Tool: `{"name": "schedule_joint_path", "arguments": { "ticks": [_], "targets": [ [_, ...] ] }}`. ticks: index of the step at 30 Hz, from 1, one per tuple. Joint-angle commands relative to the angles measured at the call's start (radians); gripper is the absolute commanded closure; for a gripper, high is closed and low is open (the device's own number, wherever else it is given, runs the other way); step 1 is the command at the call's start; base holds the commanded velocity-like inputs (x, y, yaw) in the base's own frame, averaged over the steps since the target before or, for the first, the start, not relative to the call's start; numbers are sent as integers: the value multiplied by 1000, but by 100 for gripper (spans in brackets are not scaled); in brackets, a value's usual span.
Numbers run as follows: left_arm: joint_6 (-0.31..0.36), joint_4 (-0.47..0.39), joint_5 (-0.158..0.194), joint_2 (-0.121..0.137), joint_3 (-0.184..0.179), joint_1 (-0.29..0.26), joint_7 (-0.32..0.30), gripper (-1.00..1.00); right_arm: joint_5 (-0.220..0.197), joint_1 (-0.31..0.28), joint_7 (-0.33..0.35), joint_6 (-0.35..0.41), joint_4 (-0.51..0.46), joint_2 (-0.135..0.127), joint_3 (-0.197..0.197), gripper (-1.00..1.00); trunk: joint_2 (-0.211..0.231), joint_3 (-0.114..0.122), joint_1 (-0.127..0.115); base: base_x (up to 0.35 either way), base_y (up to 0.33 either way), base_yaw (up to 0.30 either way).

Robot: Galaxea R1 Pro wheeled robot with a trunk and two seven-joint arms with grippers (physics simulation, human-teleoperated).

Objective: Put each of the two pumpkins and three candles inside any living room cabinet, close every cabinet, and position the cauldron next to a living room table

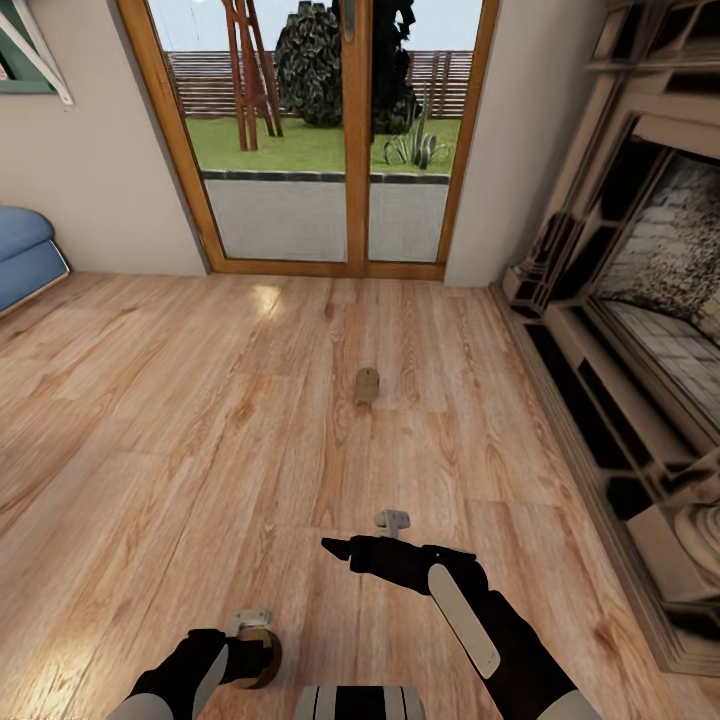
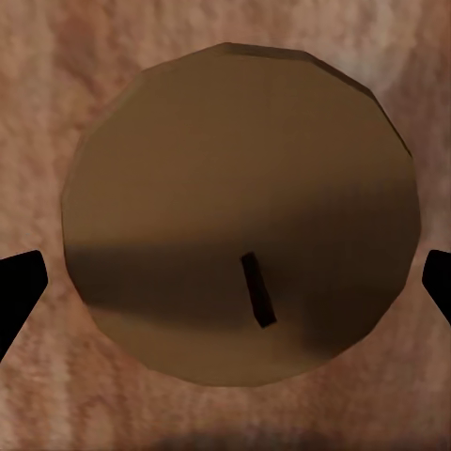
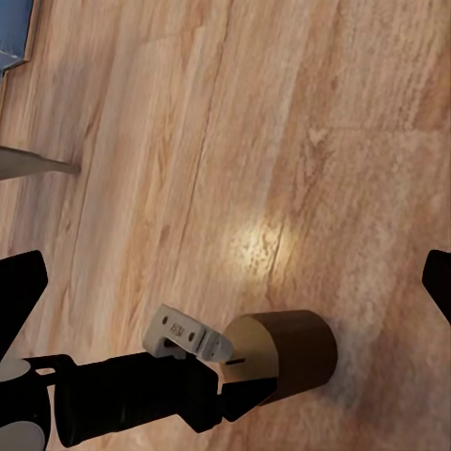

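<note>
The warm-toned wooden plank floor (image 1: 200, 420) is stretching from the glass garden doors toward the robot, catching a pale glare near the doors. A small stubby beige-grey candle (image 1: 367, 385) is standing upright on the boards in the open middle, well apart from everything else. Nearer, a second stubby brownish candle (image 1: 262, 655) with a short dark wick (image 2: 257, 289) is sitting against the planks, standing upright.

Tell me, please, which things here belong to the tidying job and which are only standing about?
Belong to the job:
nearer candle, between the left arm's open jaws
farther candle, alone on the wooden floor

Only standing about:
fireplace
blue sofa
glass door
</note>
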Motion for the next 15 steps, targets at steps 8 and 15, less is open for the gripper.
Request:
{"name": "schedule_joint_path", "arguments": {
  "ticks": [8, 15],
  "targets": [
    [1, 0, 1, -1, 0, 0, 0, -100, 0, 0, 0, 0, 0, 0, 0, -100, 0, 0, 0, 69, 0, 0],
    [0, 0, 1, 0, 1, 0, 0, -100, 1, 0, 0, 0, 0, 0, 0, -100, -1, -12, 1, 15, 0, 0]
  ]
}}
